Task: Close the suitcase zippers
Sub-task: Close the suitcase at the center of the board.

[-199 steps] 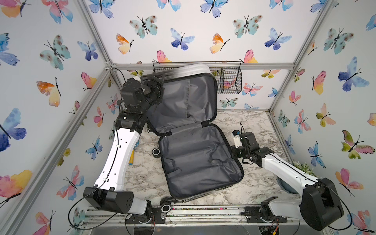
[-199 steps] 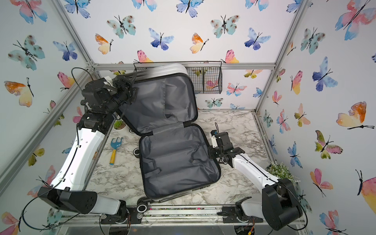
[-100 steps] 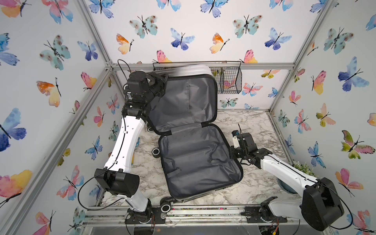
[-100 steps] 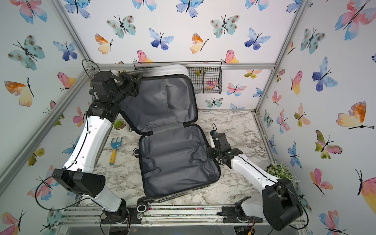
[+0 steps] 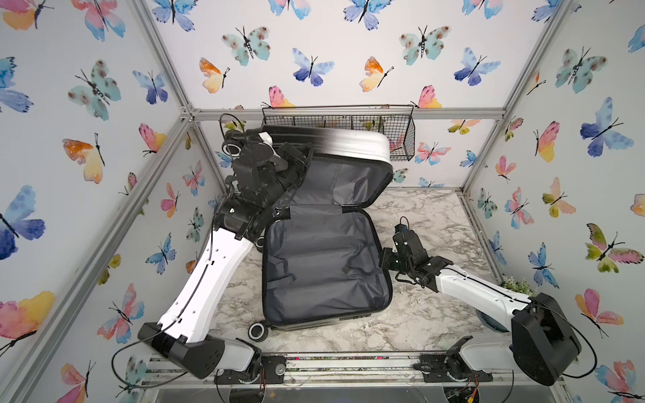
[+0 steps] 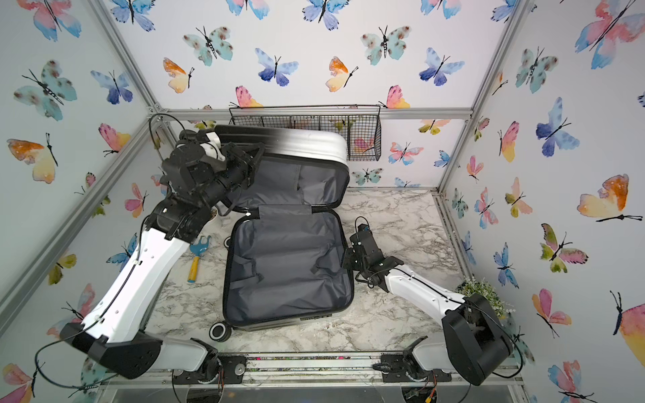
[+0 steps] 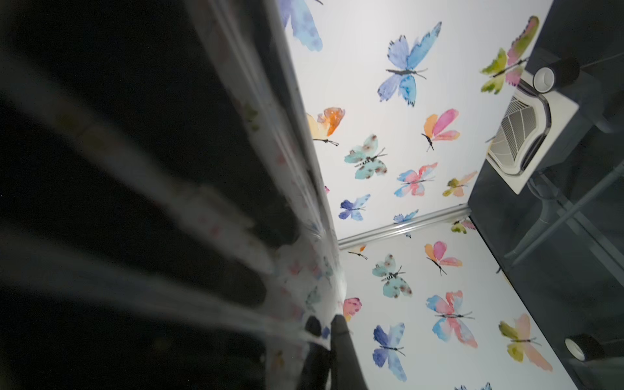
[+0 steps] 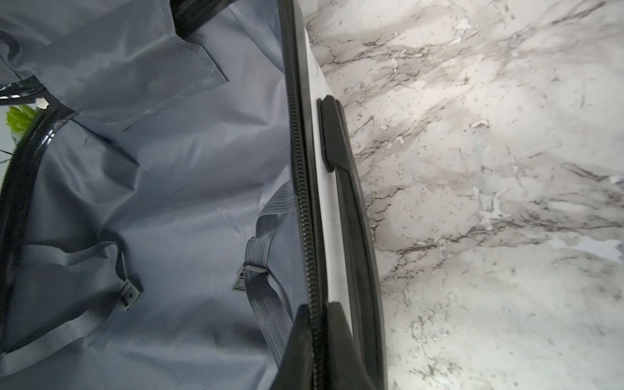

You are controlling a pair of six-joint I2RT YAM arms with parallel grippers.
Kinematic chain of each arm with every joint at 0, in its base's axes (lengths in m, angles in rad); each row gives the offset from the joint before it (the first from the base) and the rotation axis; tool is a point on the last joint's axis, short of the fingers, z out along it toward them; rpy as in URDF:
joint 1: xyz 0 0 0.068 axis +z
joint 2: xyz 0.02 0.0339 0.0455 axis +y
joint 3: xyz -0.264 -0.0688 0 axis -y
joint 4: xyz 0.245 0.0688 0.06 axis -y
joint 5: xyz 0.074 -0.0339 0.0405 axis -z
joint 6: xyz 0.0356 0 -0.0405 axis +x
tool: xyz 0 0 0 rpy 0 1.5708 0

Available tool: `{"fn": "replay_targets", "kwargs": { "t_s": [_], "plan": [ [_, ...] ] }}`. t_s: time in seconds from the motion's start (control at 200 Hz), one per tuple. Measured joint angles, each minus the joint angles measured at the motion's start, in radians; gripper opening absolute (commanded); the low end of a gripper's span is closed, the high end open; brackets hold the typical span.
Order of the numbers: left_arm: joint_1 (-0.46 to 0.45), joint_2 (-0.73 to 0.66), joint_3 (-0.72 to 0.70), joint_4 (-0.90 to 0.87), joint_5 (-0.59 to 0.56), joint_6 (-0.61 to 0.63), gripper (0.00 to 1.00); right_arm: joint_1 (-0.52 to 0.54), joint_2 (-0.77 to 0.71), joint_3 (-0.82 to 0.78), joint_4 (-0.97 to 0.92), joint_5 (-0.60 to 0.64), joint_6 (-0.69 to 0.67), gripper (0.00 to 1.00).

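The suitcase [image 5: 324,268] lies open on the marble table, grey lining up, seen in both top views [image 6: 286,268]. Its black-to-silver lid [image 5: 349,143] stands raised at the back, tipped forward over the lower shell. My left gripper [image 5: 303,157] [image 6: 256,153] is shut on the lid's left rim; in the left wrist view its fingers [image 7: 337,326] pinch the glossy shell edge. My right gripper [image 5: 384,258] [image 6: 345,260] is shut on the lower shell's right rim, clamping the black zipper track [image 8: 300,189] next to the side handle [image 8: 351,202].
A wire basket [image 5: 384,129] hangs on the back wall just behind the lid. A blue and yellow toy rake [image 6: 197,258] lies left of the case under my left arm. A small plant [image 6: 485,293] stands at the right edge. A case wheel [image 5: 258,330] points toward the front rail.
My left gripper has shut on the lid's rim and its arm has shifted; the lid has tipped forward, showing more outer shell. The right arm has moved a little to the left, and the lower shell with it.
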Motion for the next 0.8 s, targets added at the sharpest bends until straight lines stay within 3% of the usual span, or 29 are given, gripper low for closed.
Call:
{"fn": "replay_targets", "kwargs": {
  "t_s": [0.155,0.23,0.35,0.445,0.596,0.801],
  "plan": [
    [-0.1,-0.171,-0.195,-0.01,-0.111,0.026,0.05,0.018,0.026,0.0,0.053,0.003,0.064,0.07],
    [-0.142,-0.271,-0.314,-0.002,-0.168,0.022,0.1,0.02,0.031,0.0,0.063,0.008,0.066,0.14],
    [-0.188,-0.388,-0.429,-0.043,-0.207,0.006,0.28,0.024,0.037,0.0,0.078,0.007,0.077,0.2],
    [-0.202,-0.406,-0.431,-0.151,-0.208,-0.011,0.51,0.024,0.045,0.0,0.087,0.008,0.08,0.26],
    [-0.223,-0.385,-0.372,-0.368,-0.188,0.005,0.71,0.024,0.048,0.001,0.08,0.03,0.057,0.41],
    [-0.237,-0.396,-0.269,-0.528,-0.182,0.052,0.85,0.005,0.02,0.002,0.042,0.053,0.003,0.46]
  ]
}}
